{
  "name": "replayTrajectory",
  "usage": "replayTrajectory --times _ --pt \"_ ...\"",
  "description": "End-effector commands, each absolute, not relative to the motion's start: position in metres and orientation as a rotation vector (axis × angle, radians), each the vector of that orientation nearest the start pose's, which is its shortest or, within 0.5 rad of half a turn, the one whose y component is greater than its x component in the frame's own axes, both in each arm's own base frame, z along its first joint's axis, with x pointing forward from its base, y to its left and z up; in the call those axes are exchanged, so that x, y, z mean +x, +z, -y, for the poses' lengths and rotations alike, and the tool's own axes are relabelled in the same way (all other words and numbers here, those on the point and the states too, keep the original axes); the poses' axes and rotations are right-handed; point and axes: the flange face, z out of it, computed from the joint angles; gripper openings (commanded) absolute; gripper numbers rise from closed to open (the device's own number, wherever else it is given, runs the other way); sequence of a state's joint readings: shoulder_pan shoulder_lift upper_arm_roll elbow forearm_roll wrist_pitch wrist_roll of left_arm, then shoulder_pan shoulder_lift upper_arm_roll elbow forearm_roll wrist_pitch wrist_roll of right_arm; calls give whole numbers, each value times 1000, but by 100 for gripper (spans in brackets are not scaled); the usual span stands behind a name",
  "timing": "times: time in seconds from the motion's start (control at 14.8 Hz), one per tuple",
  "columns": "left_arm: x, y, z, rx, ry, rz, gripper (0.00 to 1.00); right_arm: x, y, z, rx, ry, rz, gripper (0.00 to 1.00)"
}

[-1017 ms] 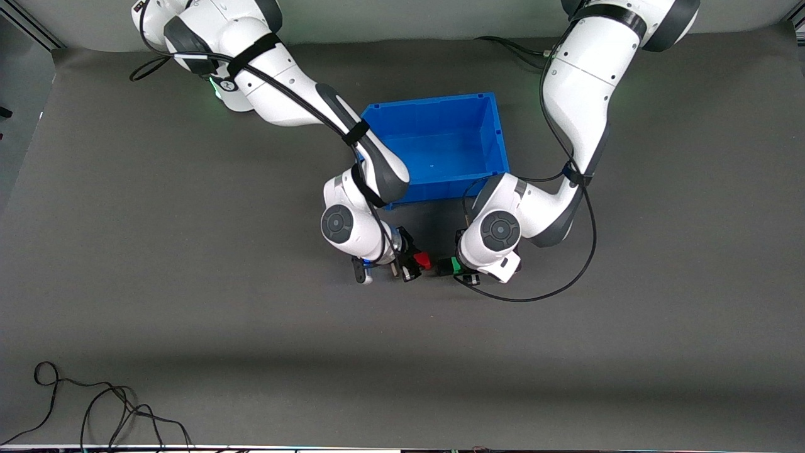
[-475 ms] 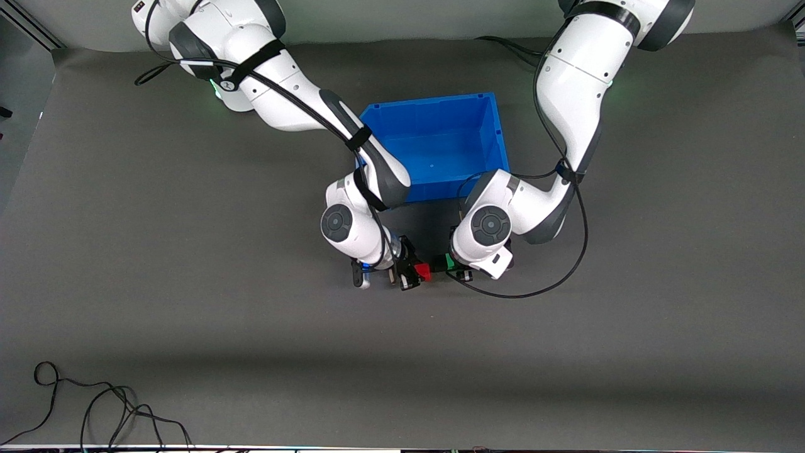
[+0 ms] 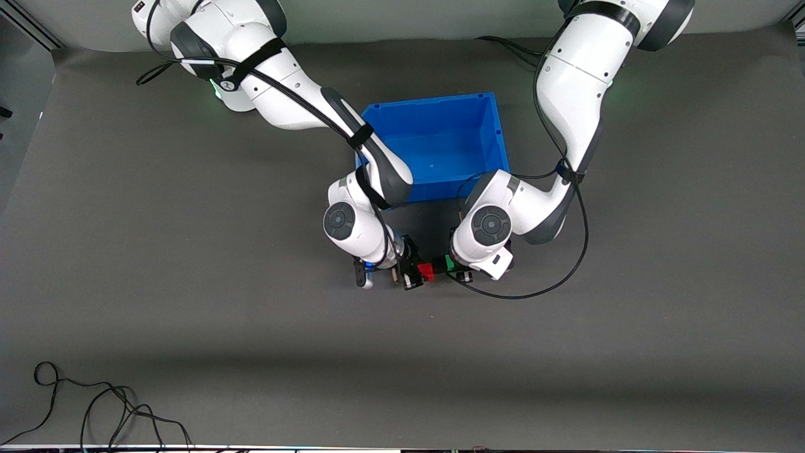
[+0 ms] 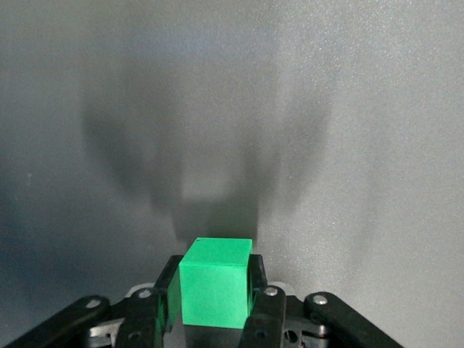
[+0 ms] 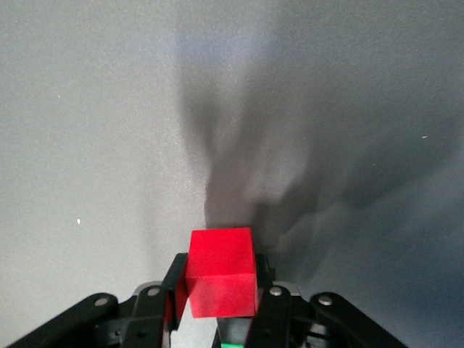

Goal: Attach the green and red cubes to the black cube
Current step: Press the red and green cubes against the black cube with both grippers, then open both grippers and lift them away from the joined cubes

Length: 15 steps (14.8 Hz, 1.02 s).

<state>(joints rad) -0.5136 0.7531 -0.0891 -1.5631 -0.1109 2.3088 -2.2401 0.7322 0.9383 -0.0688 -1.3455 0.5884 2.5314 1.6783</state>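
Note:
My right gripper (image 3: 420,272) is shut on the red cube (image 3: 427,272), held above the grey mat, nearer to the front camera than the blue bin. My left gripper (image 3: 453,264) is shut on the green cube (image 3: 448,262). The two cubes sit side by side with a small dark block, the black cube (image 3: 438,267), between them. In the right wrist view the red cube (image 5: 221,281) fills the shut gripper (image 5: 221,286), with a dark block (image 5: 233,328) and a strip of green (image 5: 233,345) beside it. In the left wrist view the green cube (image 4: 216,283) sits in the shut gripper (image 4: 215,286).
The open blue bin (image 3: 434,102) stands on the mat just farther from the front camera than both grippers. A loose black cable (image 3: 94,409) lies near the front edge at the right arm's end. Grey mat spreads all around.
The left gripper with the green cube has moved toward the right gripper. The gap between the red and green cubes has closed. The right gripper shifted slightly.

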Motion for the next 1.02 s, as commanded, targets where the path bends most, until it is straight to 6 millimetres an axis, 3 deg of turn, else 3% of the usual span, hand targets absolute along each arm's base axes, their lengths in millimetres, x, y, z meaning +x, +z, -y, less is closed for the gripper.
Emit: replayTrajectory --times 0.0,0.07,0.27,0.47,0.68,0.75,0.95 --pt "585 203 398 2011 -190 -2379 81 593 181 -478 -2104 285 -1810 100" --pt "585 205 398 2018 -182 -2370 100 594 182 -479 -2106 282 -1807 100" --pt "595 221 386 2015 -165 -2371 100 602 191 -470 -2094 267 -1811 100" --pt "609 272 347 2153 -178 -2295 100 621 217 -443 -2192 214 -1812 100" --pt "620 315 303 2332 -211 -2144 100 641 255 -406 -2306 142 -1761 100" --pt "618 326 293 2422 -218 -2066 100 648 267 -387 -2369 139 -1721 100" --pt "625 350 235 2566 -235 -1899 100 663 314 -328 -2545 140 -1597 100"
